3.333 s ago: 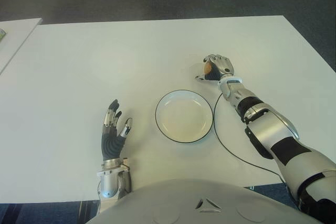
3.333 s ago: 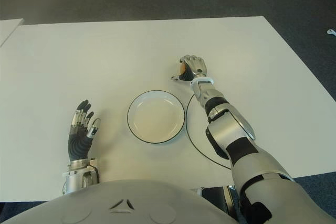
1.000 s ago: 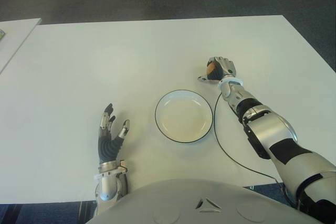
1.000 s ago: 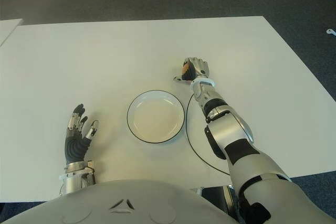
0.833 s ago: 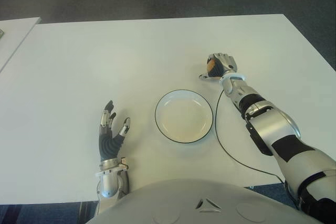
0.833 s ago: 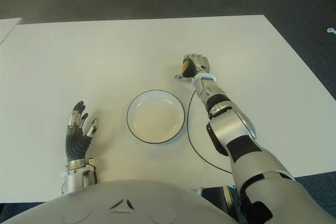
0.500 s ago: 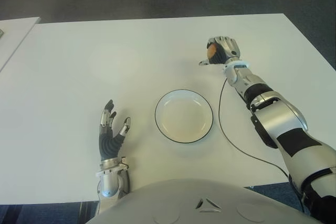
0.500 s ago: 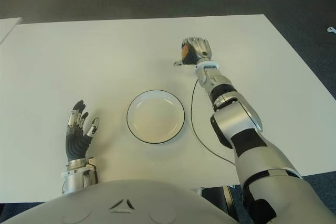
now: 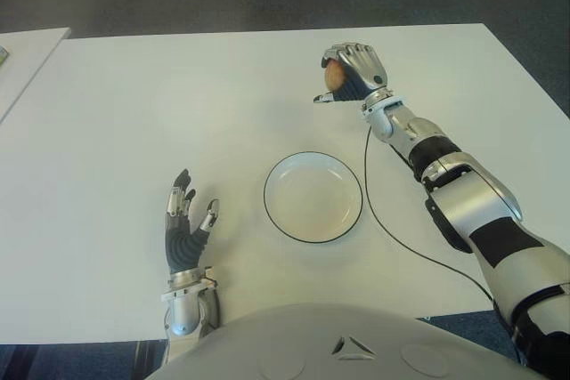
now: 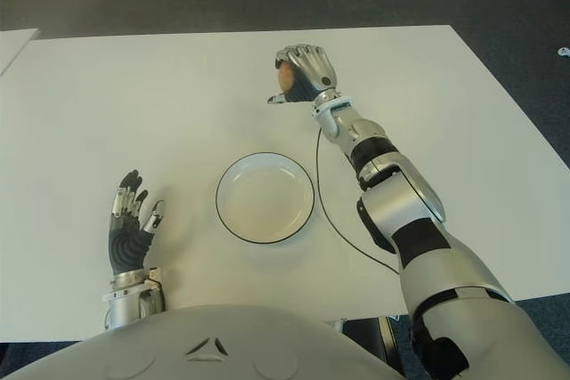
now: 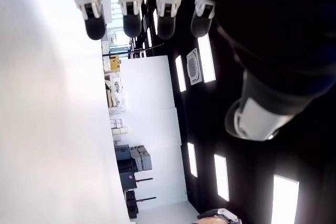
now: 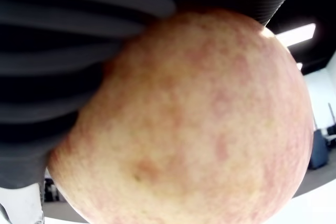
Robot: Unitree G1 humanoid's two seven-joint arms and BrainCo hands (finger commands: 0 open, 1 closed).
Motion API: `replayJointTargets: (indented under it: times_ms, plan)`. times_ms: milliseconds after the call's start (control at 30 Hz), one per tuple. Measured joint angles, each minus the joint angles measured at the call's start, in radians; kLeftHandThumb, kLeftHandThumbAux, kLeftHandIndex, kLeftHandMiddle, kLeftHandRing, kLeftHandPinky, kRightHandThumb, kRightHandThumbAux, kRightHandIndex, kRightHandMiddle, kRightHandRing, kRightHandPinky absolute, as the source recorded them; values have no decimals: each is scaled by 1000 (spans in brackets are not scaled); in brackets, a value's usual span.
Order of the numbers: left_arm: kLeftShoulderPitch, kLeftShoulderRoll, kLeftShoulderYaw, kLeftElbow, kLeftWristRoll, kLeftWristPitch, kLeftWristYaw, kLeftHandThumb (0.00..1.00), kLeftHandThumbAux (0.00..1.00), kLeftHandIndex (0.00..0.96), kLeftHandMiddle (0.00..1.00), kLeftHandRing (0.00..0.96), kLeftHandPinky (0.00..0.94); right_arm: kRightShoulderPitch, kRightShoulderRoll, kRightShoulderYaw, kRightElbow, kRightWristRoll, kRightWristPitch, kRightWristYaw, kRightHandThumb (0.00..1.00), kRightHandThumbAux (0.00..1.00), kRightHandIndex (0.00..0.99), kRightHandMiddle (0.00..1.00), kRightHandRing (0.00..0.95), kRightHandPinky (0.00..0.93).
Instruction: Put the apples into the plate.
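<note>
The right hand (image 9: 354, 72) has its fingers clenched around 1 round yellow-red apple (image 9: 333, 76), held above the white bench (image 9: 134, 104), beyond the empty black-rimmed white plate (image 9: 313, 197). Releasing short of the plate would let it roll away. The left hand (image 9: 185, 231) idles with fingers spread, left of the plate.

Right hand (image 9: 354, 71) grips apple (image 9: 333, 75) beyond plate (image 9: 313, 197).

One apple (image 9: 332, 76) is in view, enclosed by the curled fingers of one robot hand (image 9: 353, 73). One white plate (image 9: 313, 197) with a dark rim sits on the one counter (image 9: 178, 104). Two robot hands show in all; the second robot hand (image 9: 186, 231), fingers spread, is at the plate's 9 o'clock. One black cable (image 9: 392, 238) runs at its 3 o'clock.
</note>
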Motion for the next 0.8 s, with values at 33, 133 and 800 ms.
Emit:
replayJointTargets:
  times_ms: [33, 133, 800]
  plan:
    - [-1, 0, 0, 1, -3, 0, 0, 95, 646, 66, 47, 27, 0, 9, -4, 2, -19, 0, -10, 3, 731, 710, 441, 857, 829, 811]
    - [-3, 1, 0, 4, -13, -2, 0, 100, 643, 67, 48, 28, 0, 38, -20, 5, -79, -1, -47, 27, 731, 709, 441, 856, 828, 822]
    - [-5, 5, -5, 6, -44, 16, -26, 107, 645, 70, 37, 13, 10, 339, -96, -7, -627, 83, -95, 469, 732, 711, 441, 869, 833, 829]
